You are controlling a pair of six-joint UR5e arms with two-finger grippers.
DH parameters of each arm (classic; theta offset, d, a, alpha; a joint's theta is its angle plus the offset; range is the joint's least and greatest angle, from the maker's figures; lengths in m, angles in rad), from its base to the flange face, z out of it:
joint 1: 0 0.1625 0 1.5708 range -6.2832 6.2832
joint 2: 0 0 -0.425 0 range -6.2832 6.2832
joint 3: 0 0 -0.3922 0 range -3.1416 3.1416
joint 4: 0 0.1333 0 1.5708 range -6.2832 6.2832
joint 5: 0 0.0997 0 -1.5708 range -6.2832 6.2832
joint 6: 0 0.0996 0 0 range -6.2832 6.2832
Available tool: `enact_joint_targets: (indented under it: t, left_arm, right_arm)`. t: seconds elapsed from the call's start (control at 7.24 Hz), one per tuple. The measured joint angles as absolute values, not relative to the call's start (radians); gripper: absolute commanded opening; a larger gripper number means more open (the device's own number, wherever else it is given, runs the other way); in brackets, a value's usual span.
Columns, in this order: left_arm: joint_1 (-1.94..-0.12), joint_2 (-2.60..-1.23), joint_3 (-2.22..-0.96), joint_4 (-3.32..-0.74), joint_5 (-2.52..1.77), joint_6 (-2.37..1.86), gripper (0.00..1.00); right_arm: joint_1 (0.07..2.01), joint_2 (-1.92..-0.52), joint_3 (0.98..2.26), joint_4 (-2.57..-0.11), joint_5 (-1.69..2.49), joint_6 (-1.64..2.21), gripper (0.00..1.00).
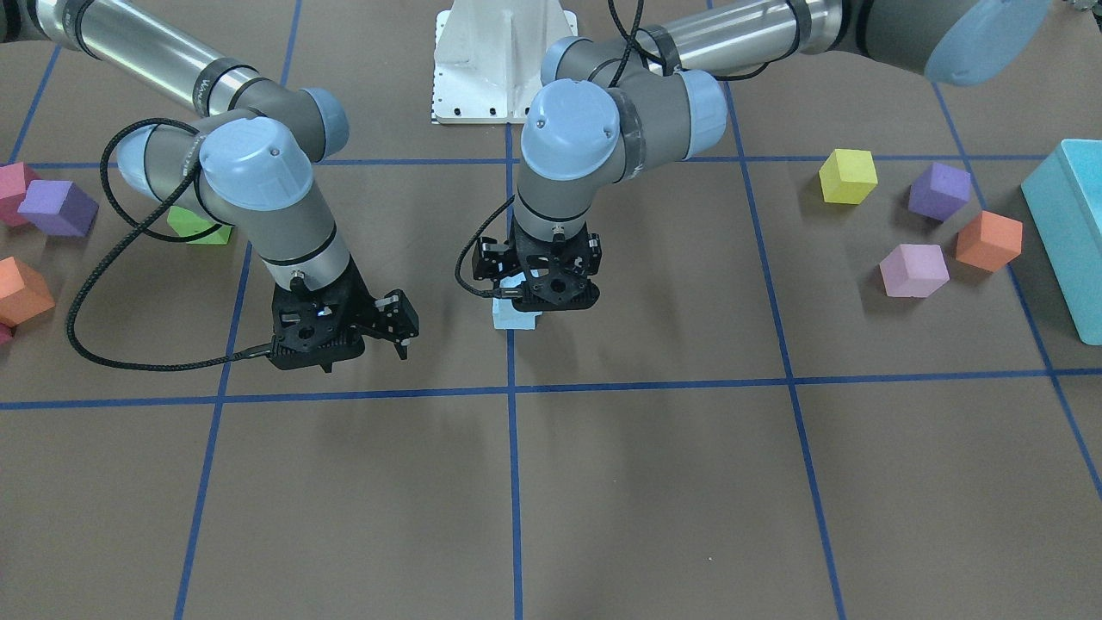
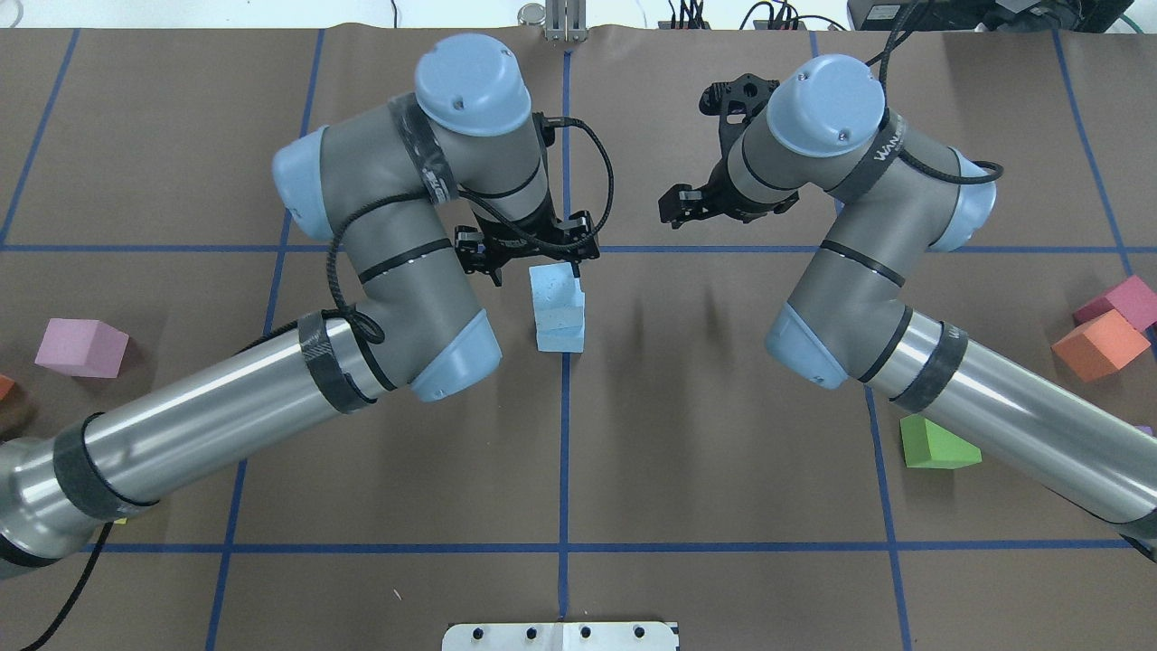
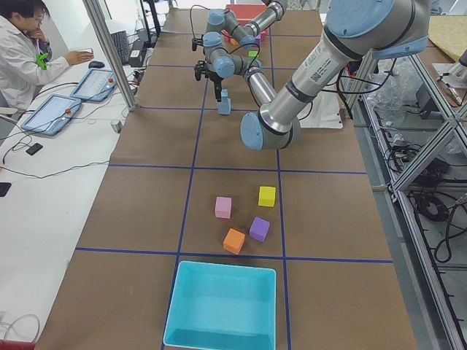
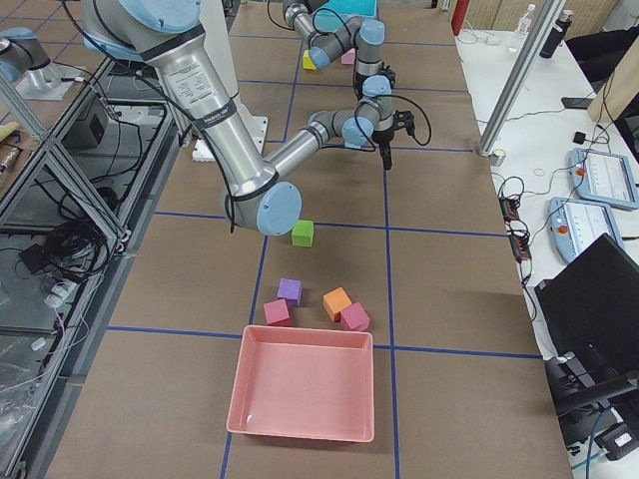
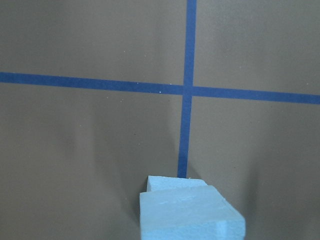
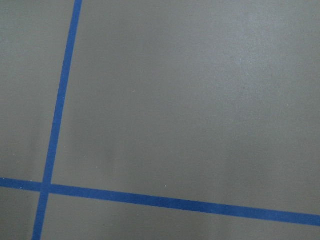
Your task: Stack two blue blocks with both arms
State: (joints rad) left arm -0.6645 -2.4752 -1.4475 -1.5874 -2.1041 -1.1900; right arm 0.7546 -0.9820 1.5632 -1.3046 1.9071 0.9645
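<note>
Two pale blue blocks stand stacked near the table's centre line: the upper block [image 2: 554, 287] rests on the lower block [image 2: 561, 336], a little offset. The stack also shows in the front view [image 1: 515, 319] and at the bottom of the left wrist view [image 5: 187, 212]. My left gripper [image 2: 535, 262] hangs just above the stack, open, with nothing in it. My right gripper [image 1: 366, 351] is open and empty, apart from the stack on the robot's right side, above bare table. The right wrist view shows only table and blue tape lines.
On the robot's left lie a yellow cube [image 1: 848, 176], a purple cube [image 1: 938, 191], an orange cube [image 1: 988, 241], a pink cube [image 1: 914, 270] and a turquoise box [image 1: 1067, 232]. On its right lie a green cube [image 1: 198, 226], more cubes [image 1: 58, 207] and a pink tray [image 4: 305, 384].
</note>
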Motion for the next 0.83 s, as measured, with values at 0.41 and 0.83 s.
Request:
enact_joint_targets:
  t: [0.41, 0.83]
  left_arm:
    - [-0.783, -2.390, -1.571, -1.530, -2.210, -1.072, 1.00]
    - [-0.999, -2.206, -1.669, -1.484, -2.322, -0.768, 1.00]
  right_arm:
    - [0.786, -1.081, 1.672, -1.333, 1.925, 0.960, 1.00]
    - [0.851, -1.206, 1.762, -1.340, 1.993, 0.949, 1.00]
